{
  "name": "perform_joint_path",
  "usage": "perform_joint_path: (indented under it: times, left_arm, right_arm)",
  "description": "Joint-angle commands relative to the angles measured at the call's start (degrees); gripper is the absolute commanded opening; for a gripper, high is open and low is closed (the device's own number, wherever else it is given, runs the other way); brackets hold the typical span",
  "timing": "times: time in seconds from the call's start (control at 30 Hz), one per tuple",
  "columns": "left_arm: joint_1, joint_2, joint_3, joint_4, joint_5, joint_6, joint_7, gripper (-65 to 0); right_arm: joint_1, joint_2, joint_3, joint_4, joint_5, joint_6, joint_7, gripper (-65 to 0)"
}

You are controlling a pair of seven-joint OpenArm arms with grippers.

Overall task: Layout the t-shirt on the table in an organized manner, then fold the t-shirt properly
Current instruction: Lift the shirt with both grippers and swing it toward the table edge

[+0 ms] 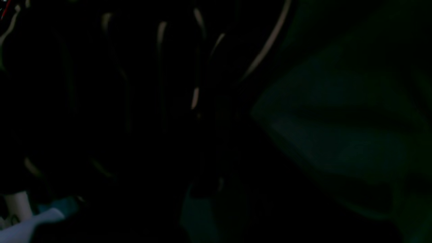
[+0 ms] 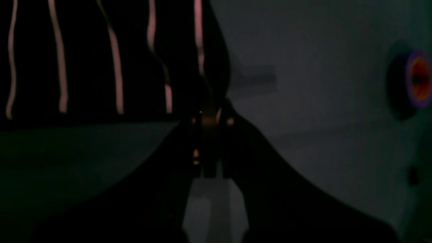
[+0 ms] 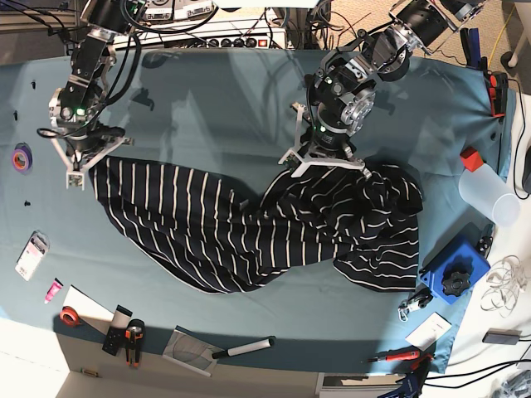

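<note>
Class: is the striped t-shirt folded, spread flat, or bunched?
Bunched: the dark white-striped fabric t-shirt lies stretched, wrinkled and twisted across the teal cloth-covered table.

Dark white-striped t-shirt [image 3: 249, 228] rumpled, stretched diagonally across the teal table [image 3: 216, 99], bunched rightward

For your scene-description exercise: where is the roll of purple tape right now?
In the base view, the purple tape lies on the table near its left edge, just left of the right gripper and the t-shirt.

Pale floor [image 3: 25, 348] below; power strip [image 3: 236, 37] behind.
</note>
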Motion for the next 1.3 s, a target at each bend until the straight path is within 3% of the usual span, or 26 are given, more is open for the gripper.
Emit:
perform_joint_path:
  times: [0.0,0.07,0.2,0.33,0.47,0.7,0.93,1.1,1.27]
  left_arm:
    - [0.02,-0.50,-0.11,0.42,1.18,-0.17,3.85,-65.0]
    - [0.00,-0.50,-0.11,1.31,4.48,0.28,7.37,-65.0]
    - [0.02,-0.50,-0.11,4.76,9.81,4.31,14.16,-65.0]
    - [0.20,-0.50,-0.11,9.79,11.56,4.11,19.30,-65.0]
    - [3.56,-0.50,-0.11,15.45,12.33,4.09,19.17,-65.0]
    - [15.47,-0.81,-0.13,26.88,21.05,4.20,19.37,-65.0]
    - [23.65,-0.83,-0.13,30.58,28.22,4.33,20.68,-65.0]
    - [25.03,-0.83,-0.28,30.58,31.34,4.35,20.50,-65.0]
    - [23.71,-0.81,-6.23,30.58,29.90,4.26,15.82,-65.0]
  right_arm:
    - [1.27,1.68,0.17,1.22,0.02,-0.46,1.51,-65.0]
    - [1.57,3.02,0.20,2.03,0.63,-0.46,1.62,-65.0]
    - [1.53,5.46,0.35,5.86,3.43,-0.46,1.88,-65.0]
    - [1.53,6.73,1.03,11.17,6.80,-0.46,1.81,-65.0]
    - [1.53,6.69,4.22,16.31,11.30,-0.46,1.03,-65.0]
    - [1.49,6.67,16.57,18.36,22.73,-0.33,-3.13,-65.0]
    - [-0.24,6.67,29.00,18.32,30.49,3.08,-7.28,-65.0]
    - [-0.24,6.69,29.83,18.23,30.64,5.29,-10.08,-65.0]
    - [-0.22,6.69,24.15,18.21,32.15,5.35,-8.04,-65.0]
